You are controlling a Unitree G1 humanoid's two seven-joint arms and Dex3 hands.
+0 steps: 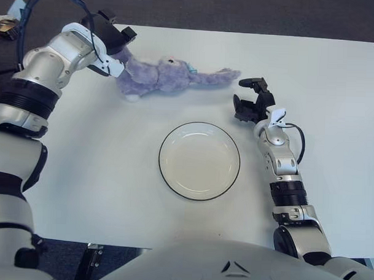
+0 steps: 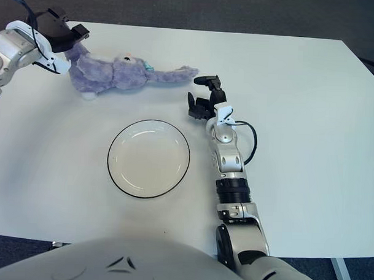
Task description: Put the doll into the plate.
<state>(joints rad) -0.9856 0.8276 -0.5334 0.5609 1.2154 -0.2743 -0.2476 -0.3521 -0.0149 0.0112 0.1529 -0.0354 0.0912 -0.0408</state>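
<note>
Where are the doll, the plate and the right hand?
doll (image 1: 160,76), left eye view, on its purple body.
plate (image 1: 198,195), left eye view, on its near rim.
right hand (image 1: 251,102), left eye view, on its middle.

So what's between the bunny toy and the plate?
Nothing: only bare white table separates the doll from the plate, seen in both views.

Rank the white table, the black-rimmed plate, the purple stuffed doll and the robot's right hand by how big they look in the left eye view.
1. The white table, by far.
2. The plate and the doll: too close to rank. The doll is longer but thinner; the plate is round.
3. The right hand, smallest.
</note>
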